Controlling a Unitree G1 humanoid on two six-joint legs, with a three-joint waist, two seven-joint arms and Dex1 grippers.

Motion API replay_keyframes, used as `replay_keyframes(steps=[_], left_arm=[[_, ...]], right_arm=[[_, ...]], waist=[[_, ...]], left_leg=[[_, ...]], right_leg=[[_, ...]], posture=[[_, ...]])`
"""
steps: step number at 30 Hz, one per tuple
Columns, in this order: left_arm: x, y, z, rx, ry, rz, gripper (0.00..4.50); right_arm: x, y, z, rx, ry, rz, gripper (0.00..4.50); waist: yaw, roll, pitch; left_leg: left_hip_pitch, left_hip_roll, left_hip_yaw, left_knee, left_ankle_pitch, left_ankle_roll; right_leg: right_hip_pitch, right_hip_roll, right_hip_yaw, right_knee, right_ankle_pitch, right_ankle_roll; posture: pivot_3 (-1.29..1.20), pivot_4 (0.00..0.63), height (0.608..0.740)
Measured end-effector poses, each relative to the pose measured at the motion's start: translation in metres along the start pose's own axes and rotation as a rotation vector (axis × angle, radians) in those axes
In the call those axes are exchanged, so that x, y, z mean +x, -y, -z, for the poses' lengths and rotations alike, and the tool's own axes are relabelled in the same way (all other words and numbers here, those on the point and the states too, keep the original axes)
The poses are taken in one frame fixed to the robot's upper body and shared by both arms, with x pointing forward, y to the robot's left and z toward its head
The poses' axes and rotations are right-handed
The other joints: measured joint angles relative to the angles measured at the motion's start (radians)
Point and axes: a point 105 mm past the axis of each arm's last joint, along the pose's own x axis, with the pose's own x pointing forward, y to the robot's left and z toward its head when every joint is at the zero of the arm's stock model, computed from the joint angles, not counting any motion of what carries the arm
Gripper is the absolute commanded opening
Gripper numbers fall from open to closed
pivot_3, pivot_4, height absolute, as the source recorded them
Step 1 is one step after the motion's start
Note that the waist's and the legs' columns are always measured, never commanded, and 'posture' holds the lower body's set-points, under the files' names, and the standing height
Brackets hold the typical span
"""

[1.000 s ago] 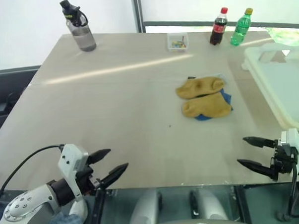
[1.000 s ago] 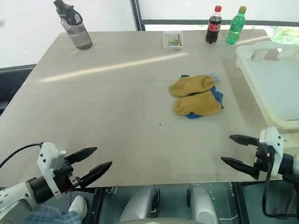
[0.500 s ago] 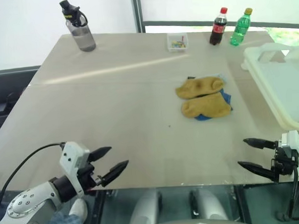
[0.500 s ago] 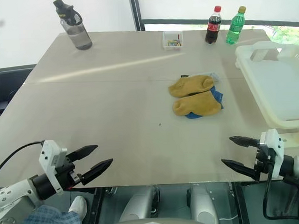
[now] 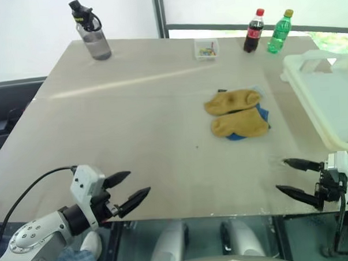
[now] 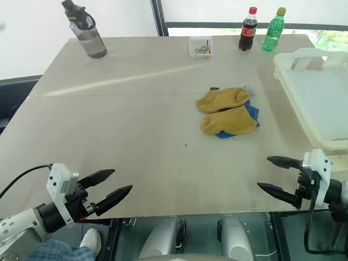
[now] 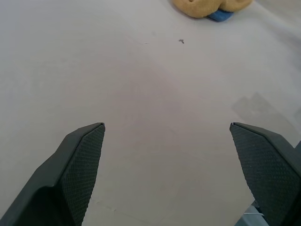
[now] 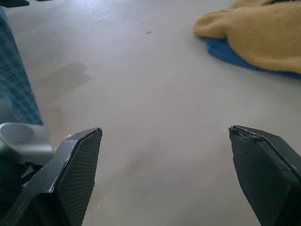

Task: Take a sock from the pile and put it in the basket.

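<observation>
We see the small heap of mustard-yellow socks with a bright blue one peeking out beneath, the pile point(image 5: 238, 115), sitting right of centre in the frame on the wide beige table point(image 5: 133, 126). Over at the right edge sits the large cream-white plastic basket point(image 5: 328, 98), well apart from the pile, with nothing visible inside it from here.

Down in the lower left corner, the left gripper point(image 5: 132, 189) hangs at the near table edge, its two black fingers spread wide with nothing between them. In the lower right corner the right gripper point(image 5: 290, 175) does the same, fingers wide apart and empty (both point inward, toward the middle of the table). Each is well away from the socks.

Along the top of the frame we have a grey water bottle with a black cap point(image 5: 91, 31) at upper left, a small clear box point(image 5: 207, 49) at centre, and a dark cola bottle point(image 5: 253, 31) just beside a green bottle point(image 5: 280, 31).
</observation>
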Motion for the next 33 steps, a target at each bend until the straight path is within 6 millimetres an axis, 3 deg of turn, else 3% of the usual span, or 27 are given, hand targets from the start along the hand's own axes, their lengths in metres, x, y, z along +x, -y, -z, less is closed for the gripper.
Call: replay_keyframes(steps=[5,11,13,21,24,31,33], left_arm=[[0.001,0.004,-0.006,-0.016,0.033,0.04,4.5],[0.001,0.022,-0.036,-0.004,0.142,0.194,4.5],[0.001,0.025,-0.05,0.029,0.172,0.235,4.5],[-0.002,0.028,-0.066,0.069,0.192,0.293,4.5],[-0.002,0.028,-0.066,0.075,0.185,0.301,4.5],[-0.001,0.027,-0.068,0.079,0.19,0.304,4.5],[-0.001,0.027,-0.068,0.077,0.189,0.304,4.5]], right_arm=[[0.002,0.005,0.001,-0.002,-0.007,0.039,4.45],[0.02,0.031,-0.007,0.001,-0.026,0.166,4.45],[0.034,0.057,-0.007,0.053,-0.029,0.312,4.45],[0.062,0.068,-0.008,0.262,0.054,0.401,4.45],[0.073,0.07,-0.007,0.335,0.074,0.421,3.61],[0.091,0.076,-0.014,0.418,0.122,0.455,0.3],[0.094,0.076,-0.015,0.429,0.131,0.457,0.09]], waist=[[0.0,0.0,0.0],[-0.002,0.001,0.0],[-0.002,0.001,0.0],[0.0,0.001,0.0],[-0.003,0.002,0.0],[-0.009,0.002,0.0],[-0.011,0.003,0.0]], left_leg=[[0.0,0.0,0.0,0.0,0.0,0.0],[0.001,0.001,0.0,0.001,0.0,0.0],[0.001,0.001,0.001,0.001,0.0,0.0],[0.0,-0.001,0.001,0.0,0.0,0.0],[0.0,0.0,0.001,0.0,0.0,0.0],[0.001,0.001,0.001,0.0,0.0,0.0],[0.001,0.0,0.001,0.0,0.0,0.0]], right_leg=[[0.0,0.0,0.0,0.0,0.0,0.0],[0.0,0.001,0.001,0.001,0.0,-0.001],[0.0,0.003,0.001,0.001,0.0,-0.001],[-0.001,0.004,0.001,0.001,0.001,-0.001],[-0.001,0.005,0.002,0.001,0.001,-0.001],[-0.001,0.006,0.002,0.001,0.001,-0.001],[-0.001,0.006,0.002,0.001,0.001,-0.001]], posture=[[0.0,0.15,0.74],[0.0,0.15,0.74],[0.0,0.15,0.74],[0.0,0.15,0.74],[0.0,0.15,0.74],[0.0,0.15,0.74],[0.0,0.15,0.74]])
